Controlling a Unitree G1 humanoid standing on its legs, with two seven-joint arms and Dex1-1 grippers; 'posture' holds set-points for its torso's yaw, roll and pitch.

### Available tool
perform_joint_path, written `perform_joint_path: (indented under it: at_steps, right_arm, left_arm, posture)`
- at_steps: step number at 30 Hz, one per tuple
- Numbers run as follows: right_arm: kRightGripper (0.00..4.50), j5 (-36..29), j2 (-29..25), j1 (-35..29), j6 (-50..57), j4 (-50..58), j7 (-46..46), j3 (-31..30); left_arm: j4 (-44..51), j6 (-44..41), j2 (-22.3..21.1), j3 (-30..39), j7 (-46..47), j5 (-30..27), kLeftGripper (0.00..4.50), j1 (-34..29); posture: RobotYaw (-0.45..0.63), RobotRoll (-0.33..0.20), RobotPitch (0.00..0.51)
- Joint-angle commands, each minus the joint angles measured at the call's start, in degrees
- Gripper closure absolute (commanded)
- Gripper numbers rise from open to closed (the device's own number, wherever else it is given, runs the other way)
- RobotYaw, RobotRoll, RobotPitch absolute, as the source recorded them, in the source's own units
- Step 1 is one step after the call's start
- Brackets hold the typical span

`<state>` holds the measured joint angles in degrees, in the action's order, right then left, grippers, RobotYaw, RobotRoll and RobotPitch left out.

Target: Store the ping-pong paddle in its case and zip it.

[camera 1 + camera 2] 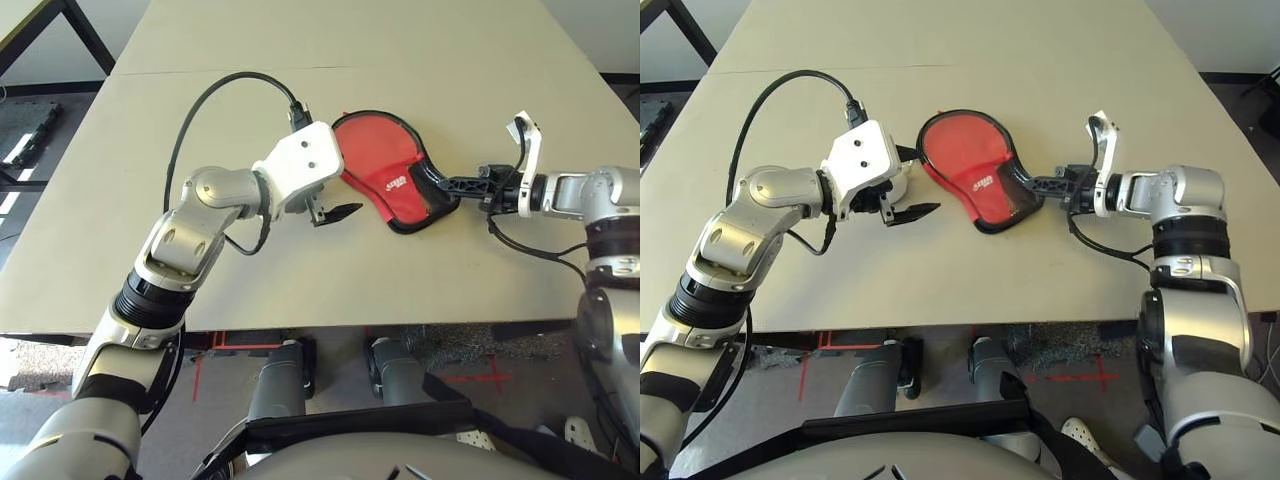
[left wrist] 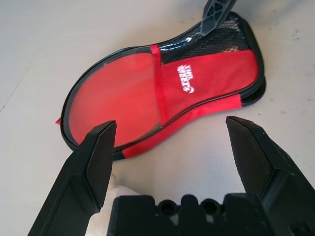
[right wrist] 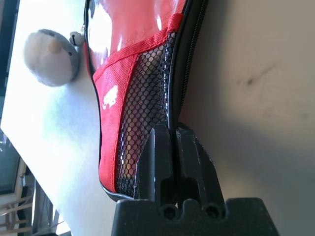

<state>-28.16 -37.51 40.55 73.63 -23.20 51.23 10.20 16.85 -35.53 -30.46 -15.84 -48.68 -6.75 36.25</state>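
Observation:
The case (image 1: 385,170) lies flat on the table, red with black zip edging, a white logo (image 2: 186,78) and a black mesh pocket (image 3: 142,98) at its narrow end. My right gripper (image 1: 445,184) is shut on the black edge at that narrow end; in the right wrist view its fingers (image 3: 170,130) press together against the zip edging. My left gripper (image 1: 333,213) hovers open just left of the case's round end and holds nothing; the left wrist view shows its fingertips (image 2: 101,137) wide apart. The ping-pong paddle is hidden.
A grey and white plush toy sits beside the case's round end, under my left gripper. A black cable (image 1: 215,95) arches over my left forearm. The table's front edge (image 1: 330,325) runs close below both arms, and a seam (image 1: 180,72) crosses the far tabletop.

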Motion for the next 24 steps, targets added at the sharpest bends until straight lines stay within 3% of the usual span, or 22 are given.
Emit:
perform_joint_path:
  at_steps: [1,9,16,23,24]
  right_arm:
    - [4.48,-3.4,-1.9,-4.1,5.4,7.8,-1.1,2.5]
    - [4.48,-7.5,-1.5,-11.5,12.6,18.1,-6.1,9.1]
    - [4.48,-9.9,4.5,-17.8,17.6,26.9,-11.3,15.4]
    - [4.48,-11.8,6.9,-19.7,18.9,30.2,-14.8,16.5]
    - [4.25,-12.0,5.9,-19.7,17.8,30.4,-14.2,15.8]
  left_arm:
    - [-0.7,0.4,0.1,-0.4,0.0,-0.2,0.00,-0.6]
    - [-1.4,1.2,0.8,-0.8,0.1,-0.1,0.00,-0.7]
    - [-2.2,1.9,1.3,-1.0,0.1,0.1,0.00,-0.7]
    - [-2.4,2.2,1.4,-1.1,0.2,0.1,0.00,-0.9]
    - [-2.4,2.2,1.4,-1.1,0.1,0.0,0.00,-0.9]
  posture:
    - [0.03,0.000,0.193]
    - [0.02,0.000,0.190]
    - [0.01,0.000,0.194]
    - [0.01,0.000,0.193]
    - [0.01,0.000,0.193]
